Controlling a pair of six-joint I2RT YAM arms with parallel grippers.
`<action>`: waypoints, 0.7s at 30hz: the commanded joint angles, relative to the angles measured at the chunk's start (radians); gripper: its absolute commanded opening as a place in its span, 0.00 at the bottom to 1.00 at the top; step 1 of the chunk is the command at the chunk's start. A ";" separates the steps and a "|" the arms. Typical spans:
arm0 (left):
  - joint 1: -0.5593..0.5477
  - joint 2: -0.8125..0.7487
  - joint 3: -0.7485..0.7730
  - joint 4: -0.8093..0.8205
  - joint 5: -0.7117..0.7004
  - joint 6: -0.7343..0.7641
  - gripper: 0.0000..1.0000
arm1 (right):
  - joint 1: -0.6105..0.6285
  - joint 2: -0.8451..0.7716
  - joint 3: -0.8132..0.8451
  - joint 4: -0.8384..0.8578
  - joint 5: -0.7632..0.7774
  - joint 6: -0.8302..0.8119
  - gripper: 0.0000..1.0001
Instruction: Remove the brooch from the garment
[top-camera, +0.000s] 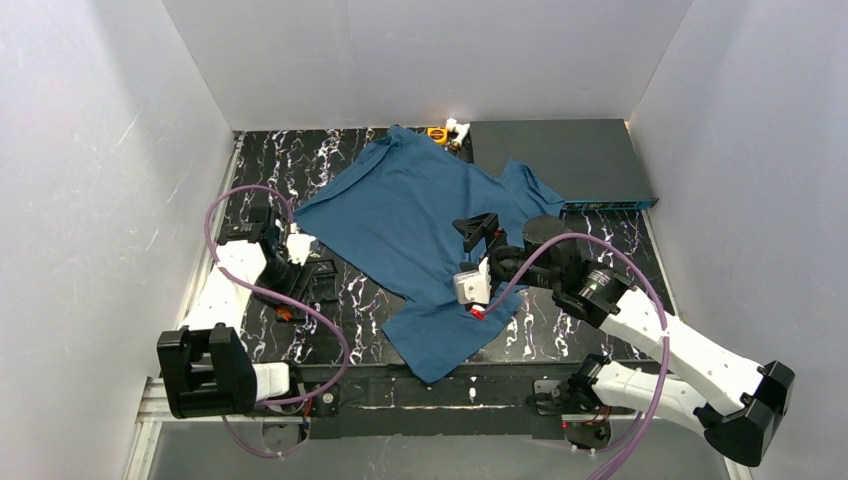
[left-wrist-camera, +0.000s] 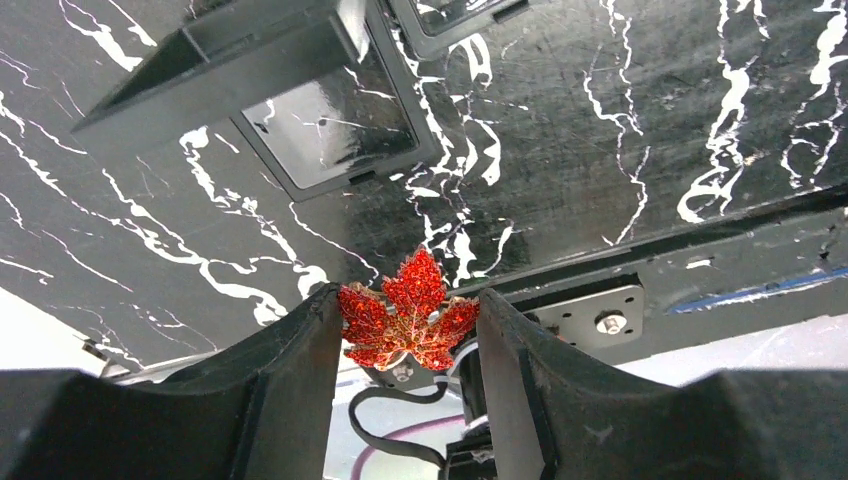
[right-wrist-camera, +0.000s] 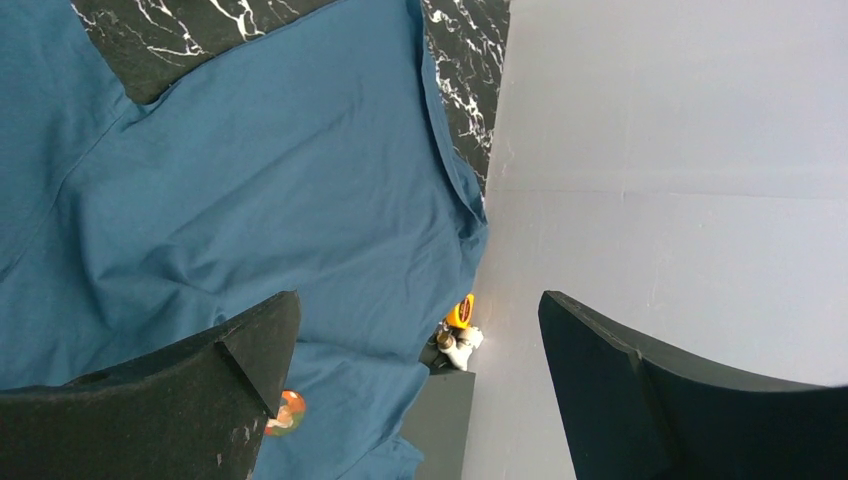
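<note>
My left pincer (left-wrist-camera: 408, 302) grips the red maple-leaf brooch (left-wrist-camera: 402, 322) over the table (left-wrist-camera: 600, 150), my right pincer (right-wrist-camera: 417, 305) gapes wide above the garment (right-wrist-camera: 250, 180).

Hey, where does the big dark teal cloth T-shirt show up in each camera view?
Top external: the dark teal cloth T-shirt lies spread across the middle.
Left wrist: not in it.
Right wrist: the T-shirt fills the left half.
Shared landmark: the black white-veined marble tabletop, in all three.
</note>
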 joint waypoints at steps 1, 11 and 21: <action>0.013 0.006 -0.033 0.093 -0.039 0.025 0.36 | 0.004 -0.007 0.047 -0.007 0.025 0.020 0.98; 0.027 0.065 -0.085 0.233 -0.008 0.050 0.38 | 0.004 -0.008 0.057 -0.028 0.049 0.023 0.98; 0.050 0.103 -0.130 0.304 0.014 0.036 0.42 | 0.004 -0.005 0.063 -0.044 0.058 0.024 0.98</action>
